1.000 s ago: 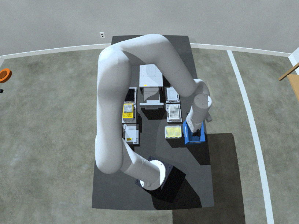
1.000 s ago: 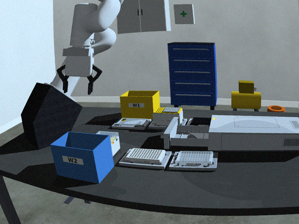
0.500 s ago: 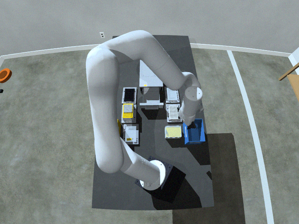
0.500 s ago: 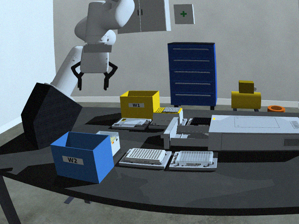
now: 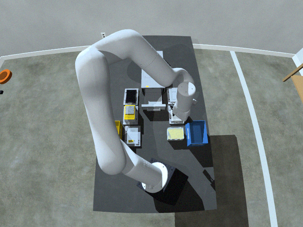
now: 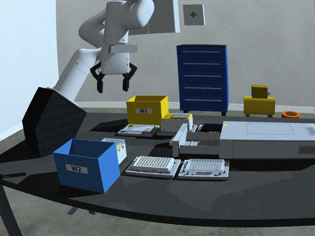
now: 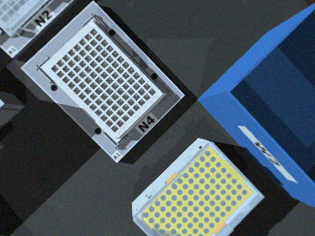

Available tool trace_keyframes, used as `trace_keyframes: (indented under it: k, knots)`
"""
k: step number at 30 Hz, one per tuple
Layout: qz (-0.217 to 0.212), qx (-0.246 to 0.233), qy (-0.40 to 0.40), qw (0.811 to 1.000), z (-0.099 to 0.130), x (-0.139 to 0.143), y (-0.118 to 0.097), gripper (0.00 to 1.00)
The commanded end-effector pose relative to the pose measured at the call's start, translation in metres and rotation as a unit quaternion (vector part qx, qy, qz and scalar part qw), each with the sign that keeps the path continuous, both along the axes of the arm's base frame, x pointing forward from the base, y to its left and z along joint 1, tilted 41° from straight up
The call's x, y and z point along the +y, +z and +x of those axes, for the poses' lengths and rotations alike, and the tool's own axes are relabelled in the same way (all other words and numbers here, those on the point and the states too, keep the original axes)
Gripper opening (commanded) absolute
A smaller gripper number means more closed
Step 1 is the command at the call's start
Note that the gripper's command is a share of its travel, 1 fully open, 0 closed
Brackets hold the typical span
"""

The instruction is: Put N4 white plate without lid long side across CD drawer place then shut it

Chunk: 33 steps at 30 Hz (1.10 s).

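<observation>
The white plate (image 5: 176, 118) (image 6: 153, 161) (image 7: 110, 75), with square wells and no lid, lies on nest N4 (image 6: 152, 175) (image 7: 82, 109). It sits diagonally in the wrist view. My gripper (image 6: 113, 88) is open and empty, high above the bench; the arm hides its fingers in the top view. The cooler CD (image 5: 149, 79) (image 6: 269, 133) stands at the back. Its drawer (image 5: 153, 107) (image 6: 180, 138) is pulled out, and no plate shows in the visible part; its floor is partly hidden in the exterior view. The lamp (image 5: 147, 86) (image 6: 225, 125) is lit yellow.
Nest N2 beside N4 holds a clear plate (image 6: 204, 166). A box with a yellow top (image 5: 175, 133) (image 7: 197, 193) and blue bin W2 (image 5: 196, 133) (image 6: 86, 168) (image 7: 232, 73) stand near N4. Across the bench are yellow bin W1 (image 6: 144, 114), a yellow rack (image 5: 129, 115) and a black plate (image 5: 131, 95).
</observation>
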State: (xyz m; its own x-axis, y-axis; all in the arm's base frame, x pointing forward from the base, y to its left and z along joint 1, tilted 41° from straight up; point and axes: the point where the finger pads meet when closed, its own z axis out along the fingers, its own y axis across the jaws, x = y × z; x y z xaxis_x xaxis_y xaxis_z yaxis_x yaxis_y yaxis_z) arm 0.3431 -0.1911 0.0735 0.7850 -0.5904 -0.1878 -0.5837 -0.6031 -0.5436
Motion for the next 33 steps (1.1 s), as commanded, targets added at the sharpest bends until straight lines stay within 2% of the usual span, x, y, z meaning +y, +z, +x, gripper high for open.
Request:
trace_keyframes:
  k: [1,4,7,10,13,16,20,23,27,30,33]
  knots:
    - [-0.004,-0.011,0.010,1.000,0.005,0.005,0.007,1.00]
    - [-0.011,-0.042,0.049,0.998,0.012,0.015,0.016,1.00]
    - [-0.011,-0.044,0.051,0.998,0.016,0.022,0.023,1.00]
    - [-0.019,-0.076,0.089,0.993,0.021,0.032,0.032,1.00]
    - [-0.019,-0.078,0.092,0.993,0.025,0.039,0.038,1.00]
    - [-0.026,-0.110,0.129,0.985,0.030,0.050,0.047,1.00]
    - [-0.027,-0.112,0.132,0.984,0.034,0.057,0.053,1.00]
    - [-0.034,-0.144,0.169,0.974,0.038,0.069,0.062,1.00]
    - [-0.034,-0.147,0.172,0.974,0.041,0.076,0.068,1.00]
    - [-0.041,-0.179,0.208,0.961,0.044,0.088,0.077,1.00]
    - [-0.042,-0.181,0.211,0.960,0.047,0.095,0.083,1.00]
